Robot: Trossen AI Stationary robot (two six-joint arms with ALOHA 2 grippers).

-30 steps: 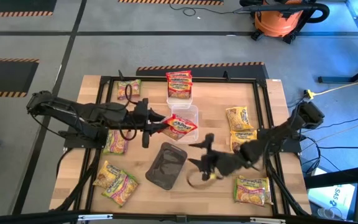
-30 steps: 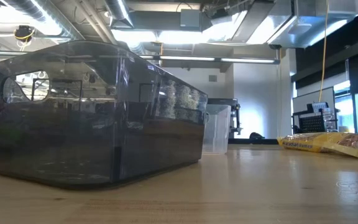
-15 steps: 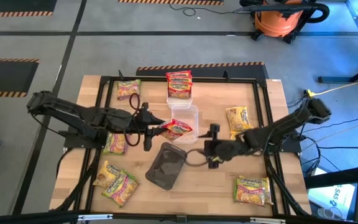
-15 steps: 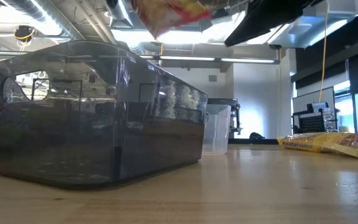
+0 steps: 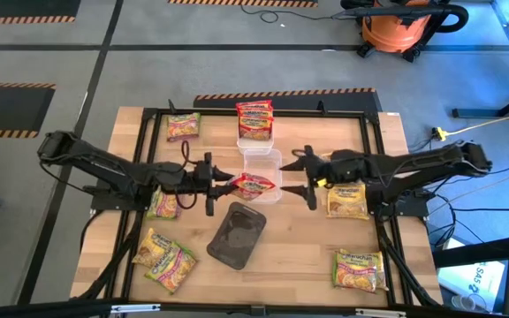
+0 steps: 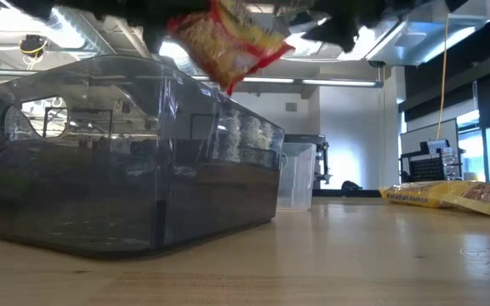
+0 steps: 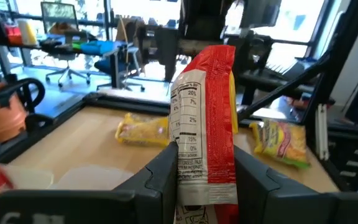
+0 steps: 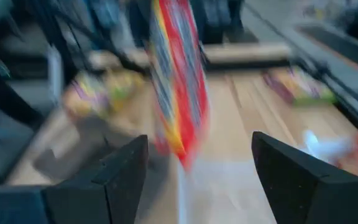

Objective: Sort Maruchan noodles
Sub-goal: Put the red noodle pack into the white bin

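A: The held packet (image 7: 205,124) is red with a white panel of black print; the counter (image 5: 307,247) is pale wood.

B: Beside it, the dark tray (image 5: 235,234) is smoky grey, and the other tray (image 5: 262,161) is clear.

Left tool (image 5: 225,182) holds a red packet (image 5: 254,185) by the clear tray (image 5: 263,157); right tool (image 5: 307,181) faces it, spread.
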